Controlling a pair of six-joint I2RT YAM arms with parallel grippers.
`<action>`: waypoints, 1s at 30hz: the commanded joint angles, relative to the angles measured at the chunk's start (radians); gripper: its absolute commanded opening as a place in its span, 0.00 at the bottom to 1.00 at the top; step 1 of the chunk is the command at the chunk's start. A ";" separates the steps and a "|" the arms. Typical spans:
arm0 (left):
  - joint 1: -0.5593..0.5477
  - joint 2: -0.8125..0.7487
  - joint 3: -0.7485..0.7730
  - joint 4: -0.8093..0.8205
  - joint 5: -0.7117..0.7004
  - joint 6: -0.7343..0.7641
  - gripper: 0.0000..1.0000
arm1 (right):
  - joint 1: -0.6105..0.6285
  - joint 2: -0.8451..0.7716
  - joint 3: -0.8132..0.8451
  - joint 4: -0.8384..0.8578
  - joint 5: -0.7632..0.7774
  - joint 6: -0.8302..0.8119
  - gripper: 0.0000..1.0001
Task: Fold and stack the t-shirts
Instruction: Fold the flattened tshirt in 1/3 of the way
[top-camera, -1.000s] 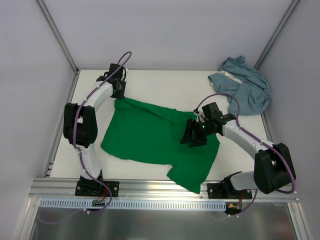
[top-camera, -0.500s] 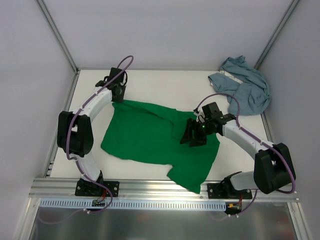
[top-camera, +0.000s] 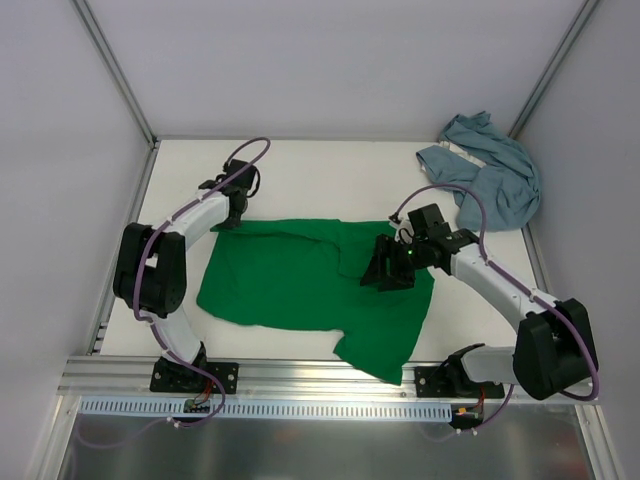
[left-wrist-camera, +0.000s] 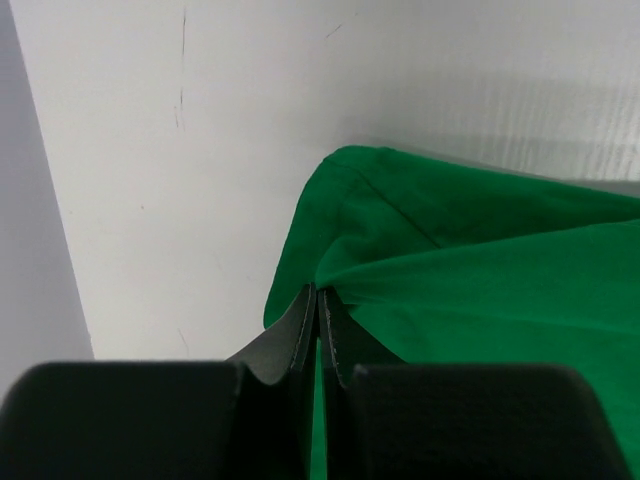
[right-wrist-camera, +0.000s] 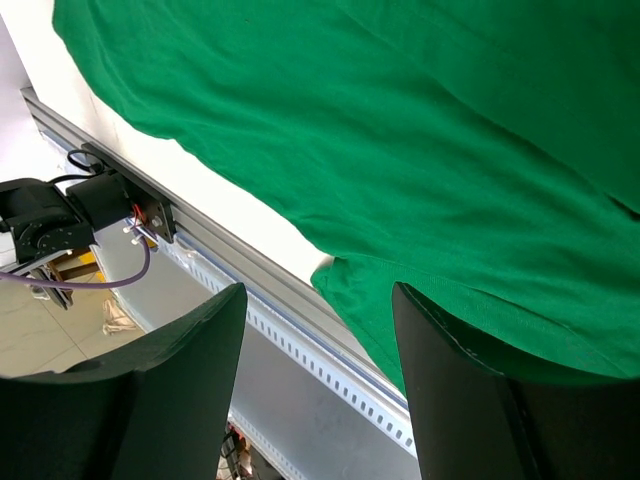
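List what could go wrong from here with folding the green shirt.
1. The left gripper pinches only a thin edge of the green t-shirt; a pull may slip it free.
2. The right gripper hangs open over the cloth, holding nothing, so a one-sided pull could drag or bunch the shirt.
3. The shirt's near hem lies by the table's front rail and might slide over it.

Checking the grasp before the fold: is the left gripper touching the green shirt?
Touching. The left wrist view shows the left gripper shut, its jaws pinching an edge of the green t-shirt.
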 joint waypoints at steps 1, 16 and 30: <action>-0.030 -0.014 -0.030 -0.006 -0.130 -0.069 0.00 | -0.006 -0.049 -0.013 -0.021 -0.016 -0.006 0.64; -0.094 0.122 -0.090 -0.137 -0.304 -0.385 0.61 | -0.025 -0.121 -0.011 -0.083 0.022 -0.035 0.64; -0.113 -0.431 -0.188 -0.001 0.100 -0.361 0.99 | -0.066 0.053 0.065 -0.074 0.244 -0.070 0.61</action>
